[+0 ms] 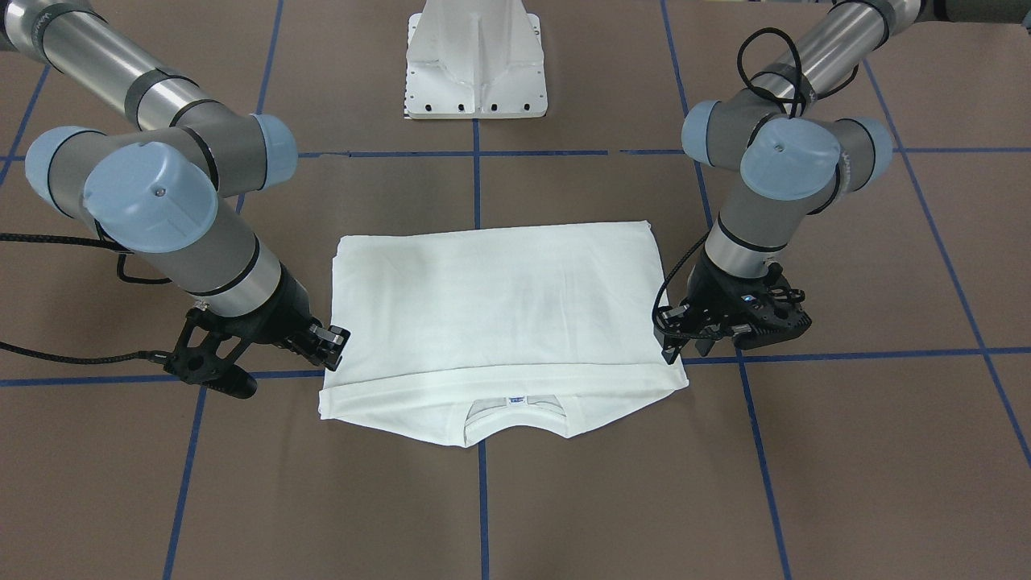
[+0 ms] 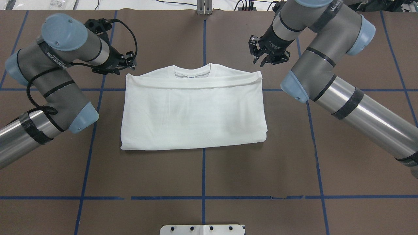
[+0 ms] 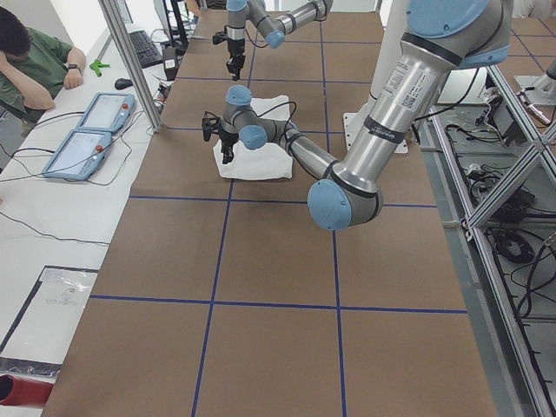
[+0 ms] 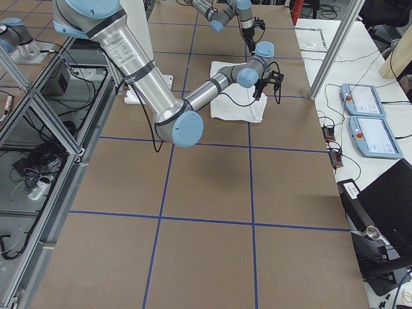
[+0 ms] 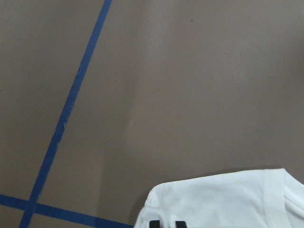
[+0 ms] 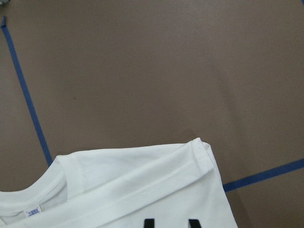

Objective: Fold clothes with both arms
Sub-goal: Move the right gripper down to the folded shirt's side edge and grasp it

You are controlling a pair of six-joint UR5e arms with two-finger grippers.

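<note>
One white shirt [image 2: 194, 114] lies on the table [image 2: 202, 173], folded into a flat rectangle. It sits between the two grippers. Its single collar [image 2: 192, 71] is on the edge that runs from one gripper to the other, with one small label [image 2: 191, 76] inside it.

The left gripper [image 2: 131, 62] is at one collar-side corner of the shirt. Its two fingertips [image 5: 153, 223] are over the cloth with a narrow gap between them. White fabric shows in that gap, and the gripper holds nothing.

The right gripper [image 2: 268, 62] is at the other collar-side corner. Its two fingertips [image 6: 149, 222] are set closer together over the folded band, and it too holds nothing.

Neither pair of fingertips touches the cloth. Both arms reach in from opposite sides, with the shirt's body lying inward of each gripper. One white pedestal base [image 1: 477, 60] stands on the shirt's folded side, away from both grippers.
</note>
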